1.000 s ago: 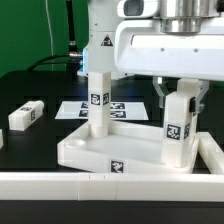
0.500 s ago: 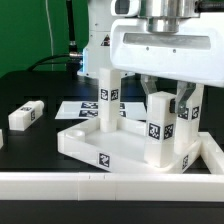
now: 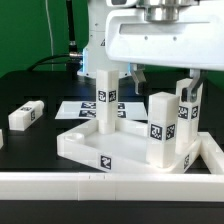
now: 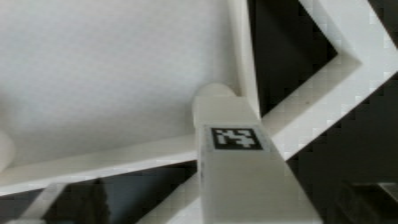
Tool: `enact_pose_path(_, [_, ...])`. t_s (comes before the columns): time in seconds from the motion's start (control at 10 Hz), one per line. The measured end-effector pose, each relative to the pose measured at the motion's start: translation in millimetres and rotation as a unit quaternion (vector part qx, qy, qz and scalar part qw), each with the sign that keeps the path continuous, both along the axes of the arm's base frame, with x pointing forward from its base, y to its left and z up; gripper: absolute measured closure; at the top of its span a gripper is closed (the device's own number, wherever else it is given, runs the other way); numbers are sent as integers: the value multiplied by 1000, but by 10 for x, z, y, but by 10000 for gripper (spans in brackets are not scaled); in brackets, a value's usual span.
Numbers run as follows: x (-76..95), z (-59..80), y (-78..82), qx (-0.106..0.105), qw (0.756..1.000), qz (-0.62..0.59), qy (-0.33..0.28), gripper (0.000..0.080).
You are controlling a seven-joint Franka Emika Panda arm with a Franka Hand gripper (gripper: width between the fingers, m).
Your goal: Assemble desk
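The fingers [image 3: 135,73] hang spread wide on either side of the top of an upright leg [image 3: 160,125], the gripper opening to let it go (only one dark fingertip shows plainly under the big white hand body). That leg stands on the white slab [image 3: 90,148], in the near corner at the exterior view's right, its square tag facing the camera. In the wrist view the same leg [image 4: 237,150] rises towards the lens, tag on its side, planted in the angle of the slab's [image 4: 107,70] raised rim.

Two more legs stand upright on the slab: a tall-looking one [image 3: 105,100] towards the exterior view's left, and another [image 3: 187,100] just behind the near leg, at the right. The slab lies flat on the black desk [image 3: 40,85], just behind a long white rail [image 3: 60,182]. A fourth leg [image 3: 27,115] lies on its side on the desk, well apart on the left. The marker board [image 3: 75,108] lies flat behind the slab.
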State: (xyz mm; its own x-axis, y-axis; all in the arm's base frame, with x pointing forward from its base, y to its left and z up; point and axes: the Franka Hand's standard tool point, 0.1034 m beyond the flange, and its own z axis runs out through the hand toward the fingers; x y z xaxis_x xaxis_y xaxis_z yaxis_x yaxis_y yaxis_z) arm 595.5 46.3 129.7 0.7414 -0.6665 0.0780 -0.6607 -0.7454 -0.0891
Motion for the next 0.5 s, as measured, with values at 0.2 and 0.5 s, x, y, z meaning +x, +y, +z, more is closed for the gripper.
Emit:
enact_pose_path(0.2, [-186, 95, -263, 1, 999, 37, -2, 152])
enact_pose_path(0.5, [-212, 58, -458, 0, 999, 33, 1, 151])
